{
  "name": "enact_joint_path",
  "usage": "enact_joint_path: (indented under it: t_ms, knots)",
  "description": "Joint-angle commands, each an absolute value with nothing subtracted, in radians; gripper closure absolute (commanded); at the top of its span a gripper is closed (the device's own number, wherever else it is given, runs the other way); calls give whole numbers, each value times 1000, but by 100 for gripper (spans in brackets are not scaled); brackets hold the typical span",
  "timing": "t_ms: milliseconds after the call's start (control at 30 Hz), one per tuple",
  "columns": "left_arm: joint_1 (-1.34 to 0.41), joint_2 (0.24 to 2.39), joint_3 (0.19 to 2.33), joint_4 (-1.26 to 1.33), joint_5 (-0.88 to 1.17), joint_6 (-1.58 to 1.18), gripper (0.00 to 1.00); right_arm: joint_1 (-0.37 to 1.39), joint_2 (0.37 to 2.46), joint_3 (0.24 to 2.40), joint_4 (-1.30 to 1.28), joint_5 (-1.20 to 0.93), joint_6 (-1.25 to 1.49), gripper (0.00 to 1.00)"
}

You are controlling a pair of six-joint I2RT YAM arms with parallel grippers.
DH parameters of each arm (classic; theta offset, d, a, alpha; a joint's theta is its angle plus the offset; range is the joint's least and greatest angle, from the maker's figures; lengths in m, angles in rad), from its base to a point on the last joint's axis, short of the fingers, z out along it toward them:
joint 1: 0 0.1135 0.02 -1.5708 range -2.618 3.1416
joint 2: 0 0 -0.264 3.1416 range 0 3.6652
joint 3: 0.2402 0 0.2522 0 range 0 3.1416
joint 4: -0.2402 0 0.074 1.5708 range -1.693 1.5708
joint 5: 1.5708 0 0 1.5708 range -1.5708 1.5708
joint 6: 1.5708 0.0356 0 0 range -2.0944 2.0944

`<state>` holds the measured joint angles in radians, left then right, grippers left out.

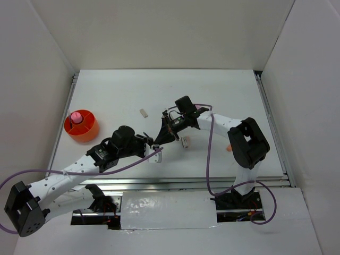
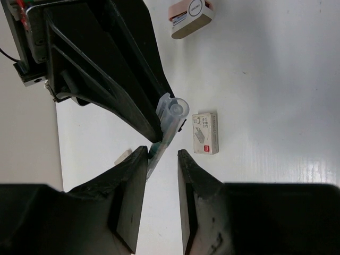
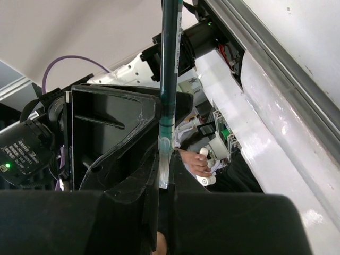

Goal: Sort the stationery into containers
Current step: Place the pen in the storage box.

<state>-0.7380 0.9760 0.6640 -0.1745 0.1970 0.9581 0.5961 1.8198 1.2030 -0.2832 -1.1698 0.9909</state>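
Bench [image 1: 223, 90]: white, walled on three sides. Both arms reach in and meet near its middle. Orange-red tub [image 1: 88, 134] sits far left, well apart from that meeting point, with a pink stubby cylinder [image 1: 77, 116] already inside.

Right tool [image 3: 169, 122] is clamped on a pen [image 3: 171, 48], gripping near its clear end so the dark barrel sticks out free past the fingers. Left tool [image 2: 162, 155] is parted, one finger on either side of that free barrel and not closed on it. Can't tell if a pad touches.

Reads as a handover. The tub is on the left arm's side, so the right arm offers the pen across.

Pen: thin, dark teal barrel, transparent end piece, apparently held up off the bench.

Loose on the bench: a small white printed box [image 2: 205, 133] near the pen's clear end, a pink-and-beige block [image 2: 190, 17] farther off, and a white eraser [image 1: 142, 112] between tub and tools. None of these is sorted yet.
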Motion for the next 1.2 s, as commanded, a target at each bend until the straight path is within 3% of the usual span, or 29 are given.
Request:
enact_joint_path:
  t_ms: [0, 133, 500, 600, 633, 700, 800, 933, 1167]
  knots:
    - [-739, 988, 684, -137, 229, 936, 58, 604, 1779, 1204, -233, -1213, 1006, 100]
    - [-741, 988, 681, -130, 224, 933, 60, 604, 1784, 1204, -233, -1213, 1008, 100]
    - [-742, 982, 672, -121, 238, 888, 87, 615, 1793, 1197, -155, -1270, 1049, 100]
    - [-741, 977, 669, -121, 247, 862, 97, 617, 1799, 1190, -112, -1301, 1074, 77]
    - [-738, 974, 667, -118, 250, 853, 100, 614, 1799, 1187, -100, -1308, 1084, 73]
    - [-724, 966, 666, -112, 253, 819, 100, 614, 1798, 1183, -74, -1321, 1091, 59]
    - [-689, 951, 667, -121, 273, 772, 100, 597, 1792, 1186, -69, -1328, 1080, 47]
    - [-638, 908, 661, -138, 308, 689, 100, 537, 1787, 1216, -139, -1315, 1020, 45]
    - [-404, 796, 722, -100, 373, 332, 100, 353, 1766, 1295, -373, -1212, 758, 44]
